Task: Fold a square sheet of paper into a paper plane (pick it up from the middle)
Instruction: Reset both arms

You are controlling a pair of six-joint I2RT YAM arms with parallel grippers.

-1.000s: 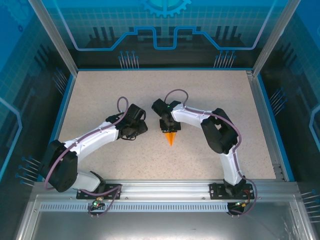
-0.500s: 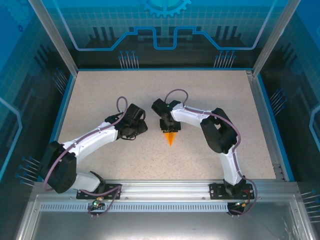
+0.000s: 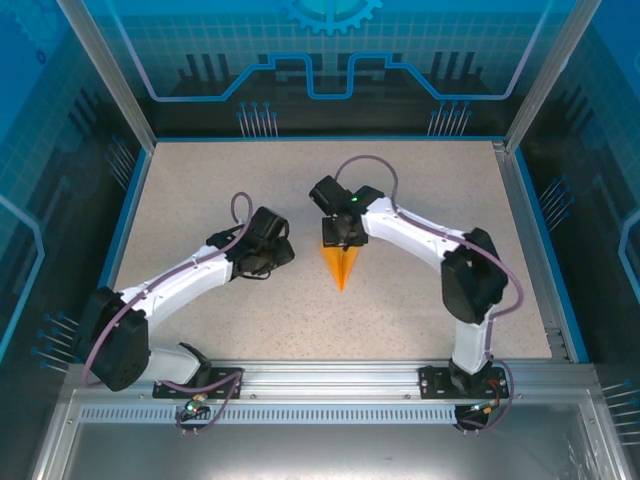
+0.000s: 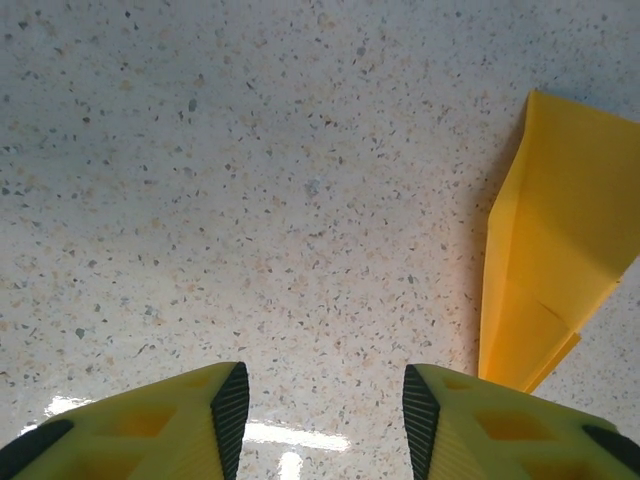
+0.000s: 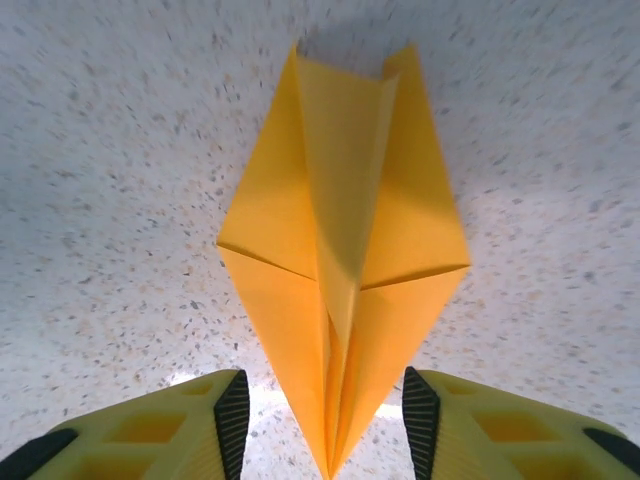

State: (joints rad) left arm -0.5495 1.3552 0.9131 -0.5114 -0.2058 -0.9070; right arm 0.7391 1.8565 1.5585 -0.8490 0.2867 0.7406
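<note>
The right hand [image 5: 324, 422] has let go and pulled back, its jaws now half open and empty. The paper plane [image 3: 340, 267] lies folded on the desk [image 3: 200, 180]. The left hand [image 4: 325, 415] hovers beside it, half open and empty. The folding looks finished.

White arms [image 3: 185, 278], perhaps purple cables [image 3: 366, 158]

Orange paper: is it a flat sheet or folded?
Folded: the paper is a pointed dart with a raised centre ridge and diagonal creases, lying on the table.
</note>
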